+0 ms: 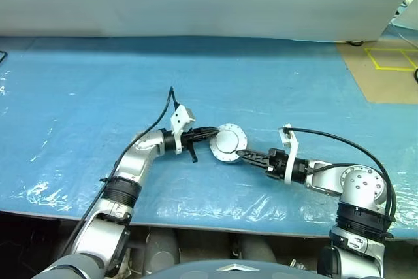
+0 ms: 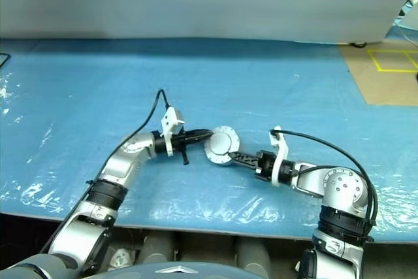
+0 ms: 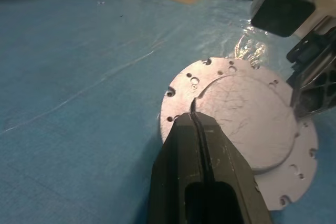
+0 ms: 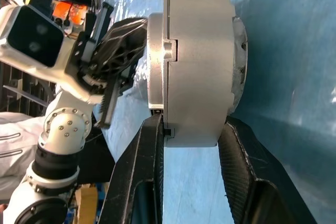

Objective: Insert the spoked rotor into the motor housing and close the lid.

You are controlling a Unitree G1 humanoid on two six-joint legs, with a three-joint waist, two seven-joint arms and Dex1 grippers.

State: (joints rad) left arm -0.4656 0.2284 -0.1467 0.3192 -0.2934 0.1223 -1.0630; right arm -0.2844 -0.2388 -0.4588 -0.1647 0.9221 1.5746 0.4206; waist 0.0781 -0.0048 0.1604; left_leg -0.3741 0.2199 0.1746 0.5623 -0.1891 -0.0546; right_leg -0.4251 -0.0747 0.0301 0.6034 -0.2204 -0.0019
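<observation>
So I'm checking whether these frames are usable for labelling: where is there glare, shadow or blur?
Left eye view: white glare patches on the crinkled blue plastic table cover, dark shadow band along its far edge. Left wrist view: the black left gripper close up is soft, the round smooth silver lid sharp. Right wrist view: the squat silver motor housing is evenly lit, background blurred.

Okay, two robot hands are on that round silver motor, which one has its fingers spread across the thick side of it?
The right hand: its fingers straddle the motor housing wall. The left hand is pinched shut at the flat lid edge.
</observation>
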